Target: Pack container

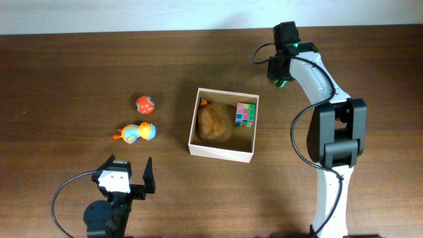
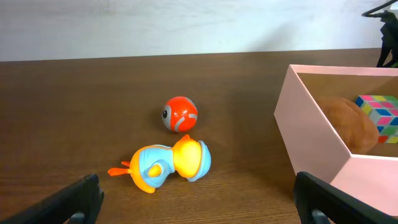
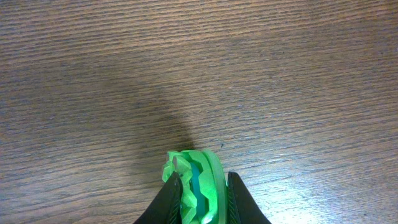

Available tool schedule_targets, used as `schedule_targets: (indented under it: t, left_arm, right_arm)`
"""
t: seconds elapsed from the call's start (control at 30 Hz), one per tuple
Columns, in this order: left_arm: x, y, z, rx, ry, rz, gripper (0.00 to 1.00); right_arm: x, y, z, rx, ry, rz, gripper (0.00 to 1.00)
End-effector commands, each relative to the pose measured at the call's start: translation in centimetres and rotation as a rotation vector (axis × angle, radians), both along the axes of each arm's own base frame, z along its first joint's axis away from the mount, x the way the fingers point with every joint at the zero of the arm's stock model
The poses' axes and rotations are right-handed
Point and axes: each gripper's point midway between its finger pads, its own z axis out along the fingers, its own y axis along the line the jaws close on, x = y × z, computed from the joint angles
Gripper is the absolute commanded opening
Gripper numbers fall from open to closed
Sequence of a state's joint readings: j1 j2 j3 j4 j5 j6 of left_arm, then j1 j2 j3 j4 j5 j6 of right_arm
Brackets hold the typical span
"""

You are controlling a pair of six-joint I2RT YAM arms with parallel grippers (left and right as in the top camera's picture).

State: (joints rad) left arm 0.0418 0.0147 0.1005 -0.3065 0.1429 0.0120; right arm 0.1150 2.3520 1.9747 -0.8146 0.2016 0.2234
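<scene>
**Thin grip at the far edge, two toys loose on the left**

By the near edge of the tabletop (image 1: 66,66), left of middle, the left pincer (image 1: 127,168) stands with its fingers wide apart and holds nothing. Ahead of it lie a red ball (image 1: 145,104) and an orange-and-blue duck toy (image 1: 137,133), close together but not touching. The ball will likely roll toward the left edge if a finger nudges it off centre, and the duck, lying on its side, offers an awkward rounded shape to close on.

The container (image 1: 221,153) sits in the middle of the tabletop and holds a brown plush (image 1: 213,122) and a coloured cube (image 1: 246,114). Its thin walls could snag a low-carried load, or the box could slide if bumped.

Near the far edge, right of the container, the right pincer (image 1: 280,78) is clamped on a small green ridged piece (image 3: 198,180). Only a narrow part is pinched, so it may slip or twist free on the way over.
</scene>
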Motion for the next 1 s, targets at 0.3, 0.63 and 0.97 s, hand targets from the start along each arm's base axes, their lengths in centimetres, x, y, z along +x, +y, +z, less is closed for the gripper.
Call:
schedule_targets:
  t: [0.3, 0.63, 0.97]
  left_arm:
    - [0.0, 0.0, 0.0, 0.017, -0.007, -0.007, 0.99]
    - [0.0, 0.0, 0.0, 0.017, -0.007, -0.007, 0.99]
    - [0.0, 0.0, 0.0, 0.017, -0.007, -0.007, 0.99]
  right_arm:
    - [1.1, -0.1, 2.9, -0.042, -0.025, 0.043, 0.16]
    - [0.5, -1.1, 7.3, -0.143, -0.001, 0.084, 0.16]
    - [-1.4, 3.0, 11.6, -0.163, 0.025, 0.194, 0.16]
